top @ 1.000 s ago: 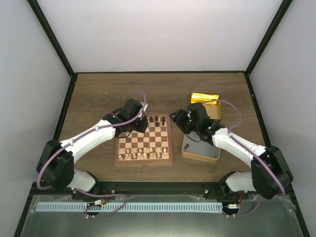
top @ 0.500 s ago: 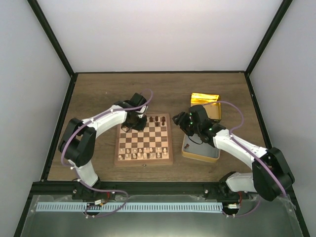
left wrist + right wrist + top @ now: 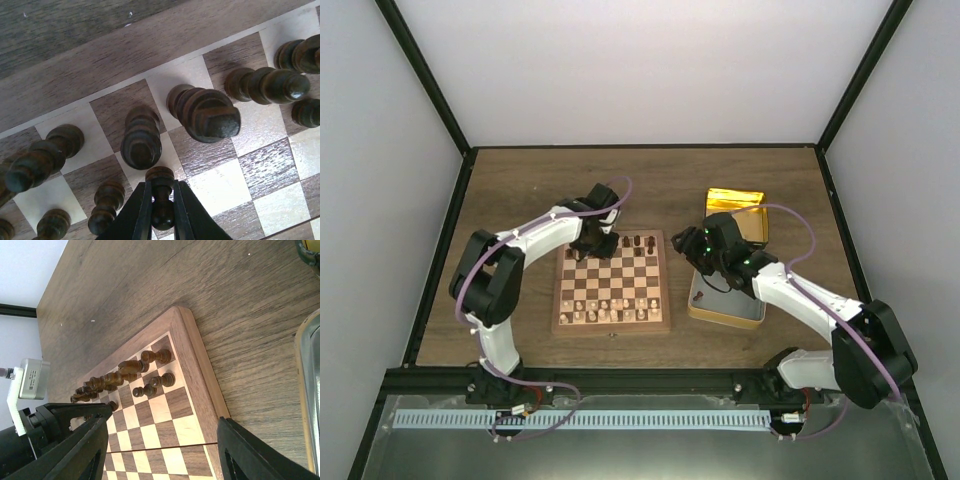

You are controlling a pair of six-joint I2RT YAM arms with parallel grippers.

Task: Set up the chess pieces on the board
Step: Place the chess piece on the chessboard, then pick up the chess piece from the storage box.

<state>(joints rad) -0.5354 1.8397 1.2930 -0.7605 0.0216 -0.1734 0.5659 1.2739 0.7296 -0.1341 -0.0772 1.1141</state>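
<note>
Pinching a pawn (image 3: pixel 160 176), left hand (image 3: pixel 161 189) hugs board edge (image 3: pixel 150 42).

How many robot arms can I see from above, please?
2. The left arm reaches the board's far left corner; the right arm bends over the tin right of the board.

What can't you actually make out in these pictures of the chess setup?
- Top view: the left gripper covers the board's far-left squares.
- Top view: the pale pieces are too small to identify.
- Left wrist view: whether the gripped dark pawn touches a square; its base hides any gap beneath.
- Right wrist view: the gold tin is cut off by the right edge.
</note>
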